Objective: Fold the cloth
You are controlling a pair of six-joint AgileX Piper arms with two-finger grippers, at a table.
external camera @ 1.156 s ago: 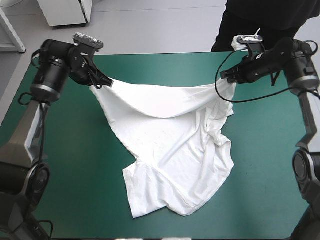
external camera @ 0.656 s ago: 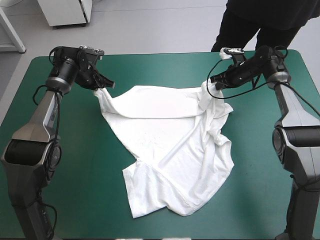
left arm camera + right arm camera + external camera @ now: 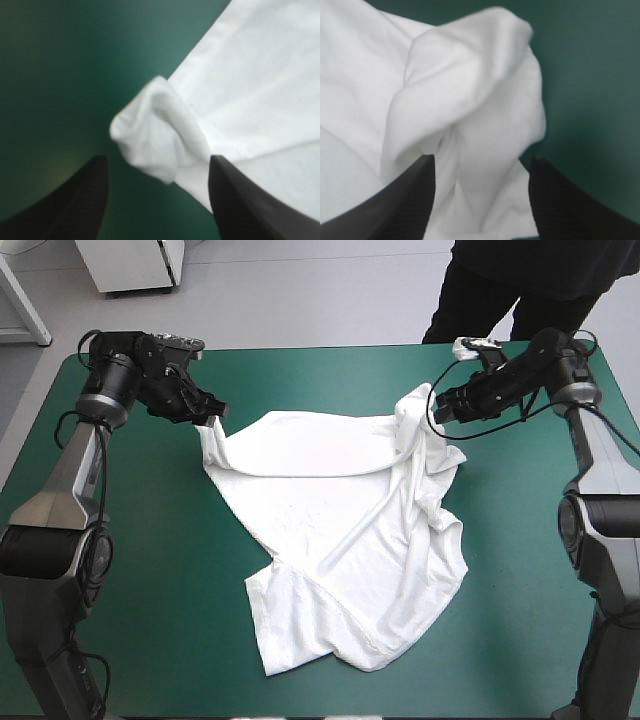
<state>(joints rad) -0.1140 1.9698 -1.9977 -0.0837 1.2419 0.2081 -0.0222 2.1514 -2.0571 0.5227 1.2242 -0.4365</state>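
A moment ago I had the T-shirt [image 3: 340, 540] pinched at both ends of its far edge, lifted and drawn out between my arms. Now I have brought it down and let go. My left gripper [image 3: 157, 159] stands with its black fingers spread apart. The corner it released sits as a small rolled lump just ahead of them and between them, touching neither that I can see. My right gripper [image 3: 481, 160] is spread the same way, and a taller bunched fold of white cloth stands up between its fingers.

The T-shirt now lies mostly on the teal-green cover [image 3: 150, 590]. Its far edge sags in a shallow curve between my two grippers, and the body runs back toward me, wrinkled and doubled over along the side nearer my right gripper.

I judge this to be the end of a spreading pull, not a fold. The cloth is flatter but not yet square, so I expect to need fresh grips before folding.
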